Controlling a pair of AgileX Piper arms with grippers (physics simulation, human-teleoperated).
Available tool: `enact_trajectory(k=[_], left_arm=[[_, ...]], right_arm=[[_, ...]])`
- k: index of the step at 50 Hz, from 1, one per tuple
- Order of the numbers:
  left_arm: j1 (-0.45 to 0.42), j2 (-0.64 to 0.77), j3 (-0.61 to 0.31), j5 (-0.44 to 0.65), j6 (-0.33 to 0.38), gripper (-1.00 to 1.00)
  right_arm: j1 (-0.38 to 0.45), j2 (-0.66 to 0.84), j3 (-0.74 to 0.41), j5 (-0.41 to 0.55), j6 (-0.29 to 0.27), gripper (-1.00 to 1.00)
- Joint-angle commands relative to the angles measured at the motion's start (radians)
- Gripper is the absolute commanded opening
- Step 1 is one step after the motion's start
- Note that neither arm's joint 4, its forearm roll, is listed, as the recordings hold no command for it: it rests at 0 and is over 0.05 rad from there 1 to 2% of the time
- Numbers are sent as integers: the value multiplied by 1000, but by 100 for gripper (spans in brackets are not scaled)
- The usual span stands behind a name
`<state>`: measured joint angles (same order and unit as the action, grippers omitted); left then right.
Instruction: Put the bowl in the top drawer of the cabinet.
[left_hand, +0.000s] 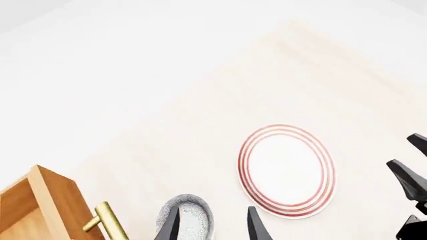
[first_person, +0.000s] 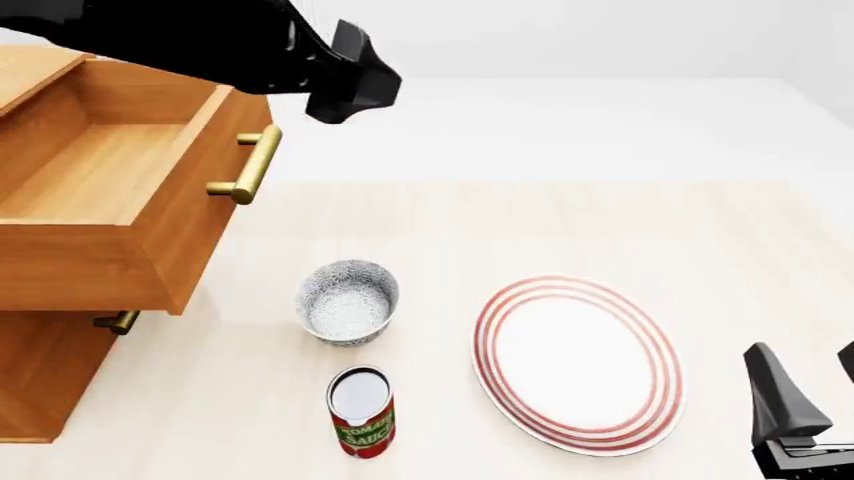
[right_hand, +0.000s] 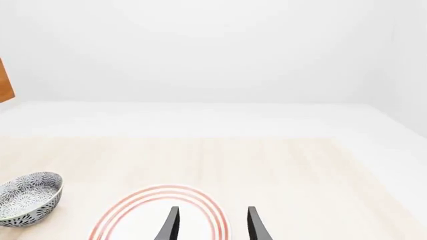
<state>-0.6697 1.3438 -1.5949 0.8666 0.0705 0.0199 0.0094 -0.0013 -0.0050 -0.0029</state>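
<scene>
Left gripper (left_hand: 210, 225): fingers spread, holding nothing; only the tips are showing in its wrist view.
Right gripper (right_hand: 210, 225): fingers parted, empty, hanging to the right of the plate (first_person: 578, 363); mostly cut off at the front view's edge.
Bowl (first_person: 347, 301): sitting upright on the table (first_person: 534, 230), just beside the open top drawer (first_person: 120, 200).
Cabinet (first_person: 47, 370): partly running out of frame.
Can (first_person: 360, 410): label reading "TOMATO SAUCE", partly legible.

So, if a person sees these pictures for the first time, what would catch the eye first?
Probably the top drawer, pulled wide open and empty at the left, with the left gripper raised near its brass handle. Next, the large red-ringed plate on the table, right of centre. The speckled bowl stands between drawer and plate, with a red can just in front of it.
</scene>
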Motion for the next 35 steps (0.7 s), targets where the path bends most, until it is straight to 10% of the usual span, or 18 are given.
enact_trajectory(k=[1, 35], left_arm=[[-48, 24, 92, -57, -87, 100], [8, 117, 220, -175, -105, 100]], right_arm=[[0, 0, 0, 0, 0, 100], [0, 0, 0, 0, 0, 100]])
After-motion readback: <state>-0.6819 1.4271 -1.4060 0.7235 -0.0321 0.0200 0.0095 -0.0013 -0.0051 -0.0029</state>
